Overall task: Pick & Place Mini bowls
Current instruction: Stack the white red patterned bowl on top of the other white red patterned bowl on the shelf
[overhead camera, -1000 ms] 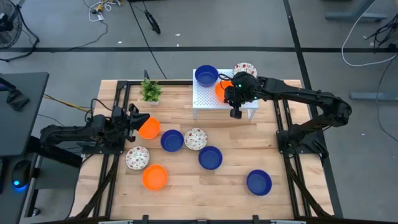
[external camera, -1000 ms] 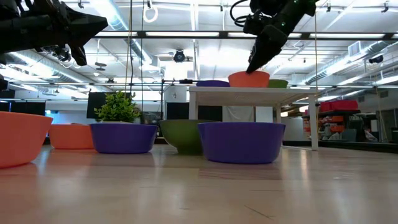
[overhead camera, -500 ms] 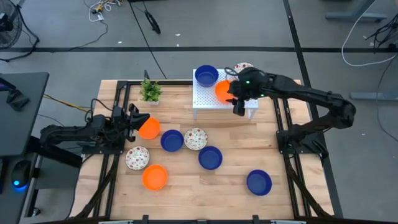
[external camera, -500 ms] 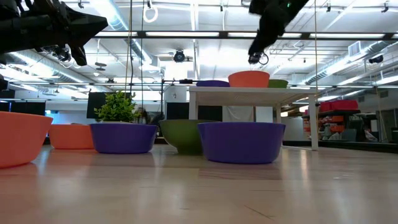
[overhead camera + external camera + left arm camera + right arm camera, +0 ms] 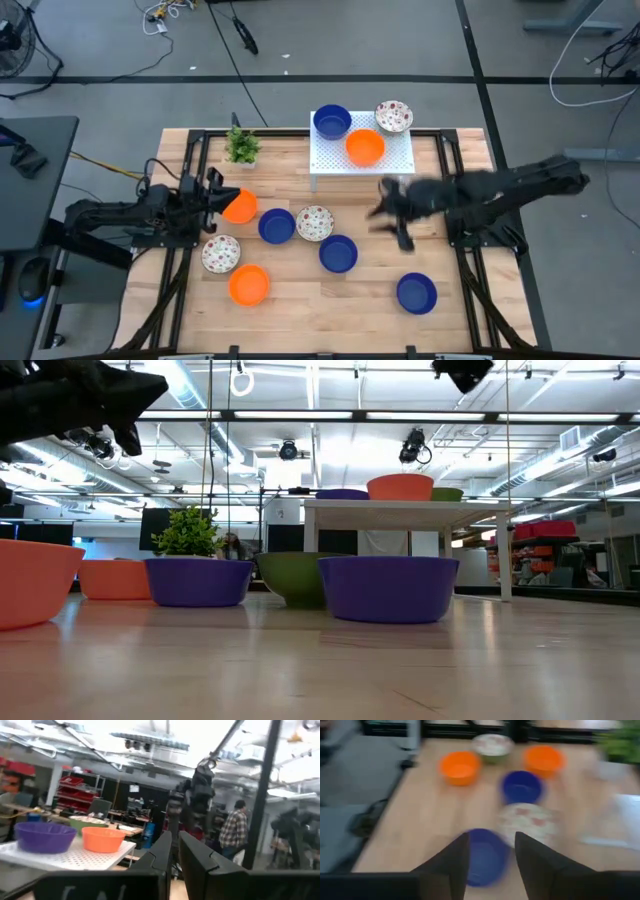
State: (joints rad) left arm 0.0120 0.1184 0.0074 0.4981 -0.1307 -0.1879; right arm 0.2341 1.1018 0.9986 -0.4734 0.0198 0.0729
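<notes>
High view: the right pincer (image 5: 400,222), its fingers parted and grasping nothing, hangs blurred over the worktop (image 5: 330,310) between the white stand (image 5: 392,160), which carries an orange bowl (image 5: 365,148), and the nearer blue bowl (image 5: 338,254) to its left. The left pincer (image 5: 222,193), clenched with nothing in it, sits at the left, just beside another orange bowl (image 5: 240,207).
</notes>
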